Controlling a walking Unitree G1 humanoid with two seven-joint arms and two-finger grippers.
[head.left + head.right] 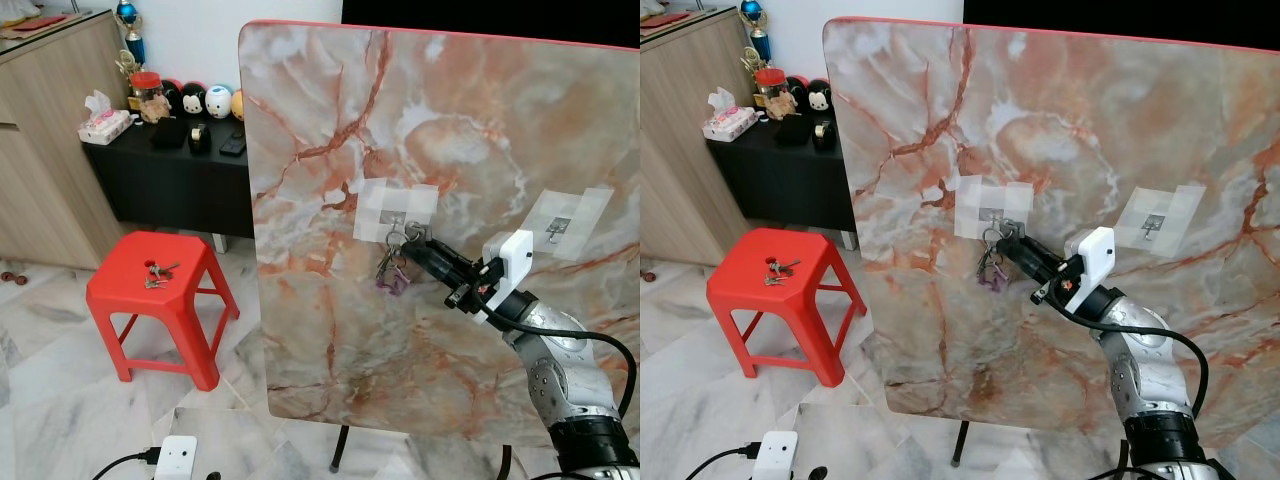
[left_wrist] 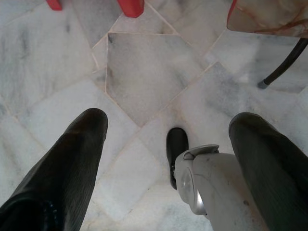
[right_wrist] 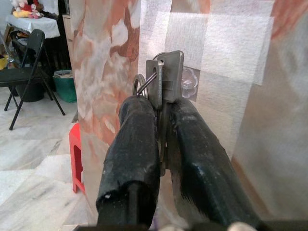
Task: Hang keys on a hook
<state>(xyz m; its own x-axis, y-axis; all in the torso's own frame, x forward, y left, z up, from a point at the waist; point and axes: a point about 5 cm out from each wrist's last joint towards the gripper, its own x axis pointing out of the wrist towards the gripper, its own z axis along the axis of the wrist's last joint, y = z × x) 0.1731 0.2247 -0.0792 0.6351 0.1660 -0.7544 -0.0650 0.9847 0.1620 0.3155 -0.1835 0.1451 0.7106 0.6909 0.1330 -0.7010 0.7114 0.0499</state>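
Observation:
An upright marble-patterned board (image 1: 450, 120) carries two small hooks under white tape, a left hook (image 1: 408, 228) and a right hook (image 1: 560, 228). My right gripper (image 1: 410, 245) reaches up to the left hook and is shut on a bunch of keys (image 1: 390, 270) with a purple tag that dangles below the fingertips. In the right wrist view the fingers (image 3: 139, 125) pinch a flat key (image 3: 166, 77) and its ring right against the clear hook (image 3: 187, 83). My left gripper (image 2: 171, 118) hangs open over the floor.
A red plastic stool (image 1: 190, 300) stands left of the board with a second bunch of keys (image 1: 158, 272) on its seat. Behind it is a black table (image 1: 170, 170) with jars and toys. A white camera housing on my left gripper hangs over the marble floor.

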